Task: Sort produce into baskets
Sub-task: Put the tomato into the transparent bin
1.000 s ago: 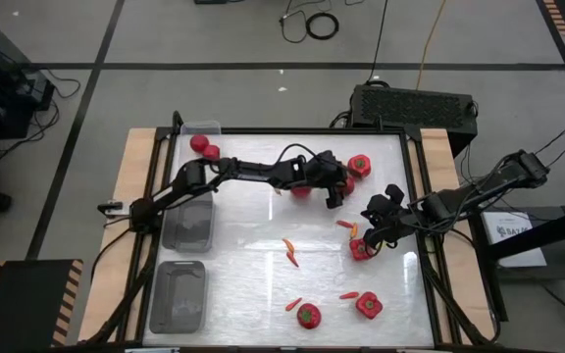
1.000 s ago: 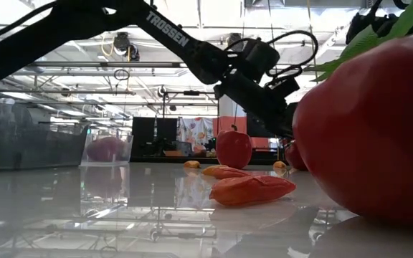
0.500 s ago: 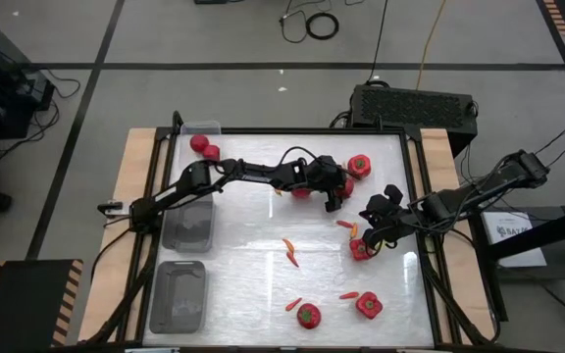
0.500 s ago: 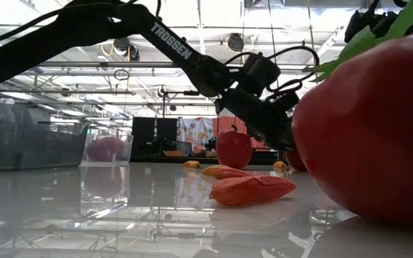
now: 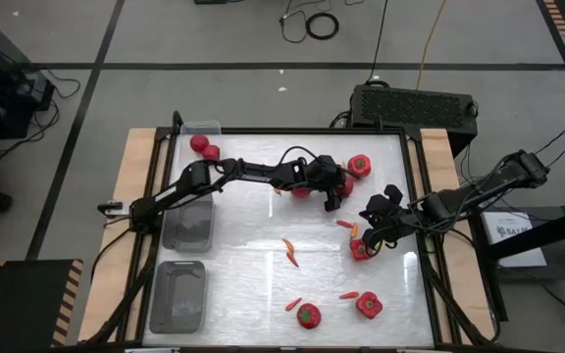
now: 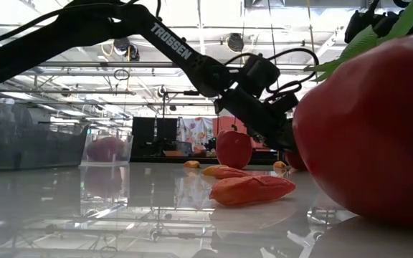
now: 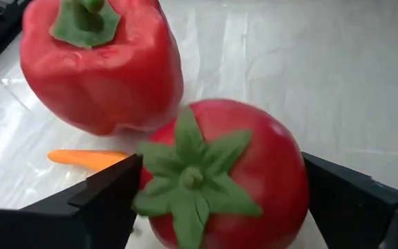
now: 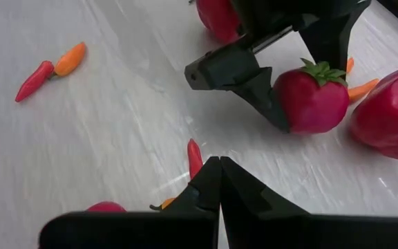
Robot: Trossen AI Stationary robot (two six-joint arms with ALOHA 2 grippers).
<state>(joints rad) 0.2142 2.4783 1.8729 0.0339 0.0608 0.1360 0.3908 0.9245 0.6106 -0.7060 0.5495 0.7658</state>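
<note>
Left arm reaches across the far side of the table (image 5: 263, 294). The left gripper (image 7: 213, 200) stands spread wide, its fingers (image 7: 109, 194) astride a tomato (image 7: 220, 173) — placed for a pinch, not yet clamped, by my reading. A bell pepper (image 7: 102, 66) lies just beside, an orange chili (image 7: 85, 158) near it. Clear basket (image 5: 202, 129), far left, holds two tomatoes; grey baskets (image 5: 186, 224) sit nearer. Right gripper (image 8: 216, 173) — closed, empty — waits right of centre.

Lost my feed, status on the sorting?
Left gripper open around tomato, not yet closed. Right gripper shut, waiting mid-table. Bell pepper and chili close beside the tomato.
</note>
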